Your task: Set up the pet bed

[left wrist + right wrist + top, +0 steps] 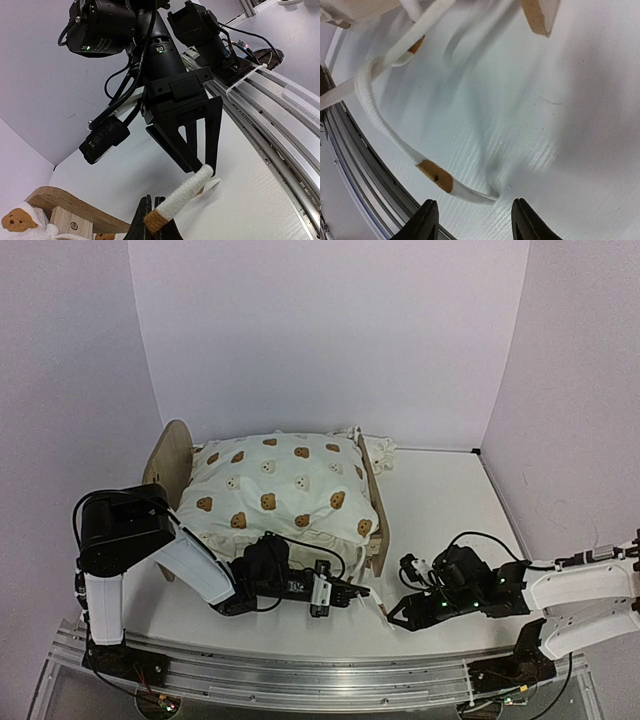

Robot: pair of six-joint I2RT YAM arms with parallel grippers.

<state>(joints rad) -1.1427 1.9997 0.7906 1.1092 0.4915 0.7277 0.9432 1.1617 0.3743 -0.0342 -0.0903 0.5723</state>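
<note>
Your small light-wood pet bed frame with rounded end boards (170, 455) sits in the middle of the white worktop (450, 510), closer to the left wall. The puffy cream bear-print duvet (270, 490) lies on top of it and fills the frame from end to end.

Your left arm is bent low. It reaches to the right along the front of the bed, so the left claw (350, 592) is just past the bed's near right corner. In the left wrist view this claw (152, 210) is closed tight on a white tie string with a tan end (185, 192).

Your right arm comes in low from the right side. The right claw (392, 612) points toward the left claw, and the two are very close. In the left wrist view the far end of the tie string touches one right finger (212, 145).

The right wrist view shows the right claw (474, 202) partly open, with nothing between its fingers. A flat white strap with a tan patch (436, 176) hangs down just ahead of it. You cannot tell if it is the same string.

Both claws are near the silver metal rail (300, 670) at the front edge. There is open worktop to the right of the bed.
</note>
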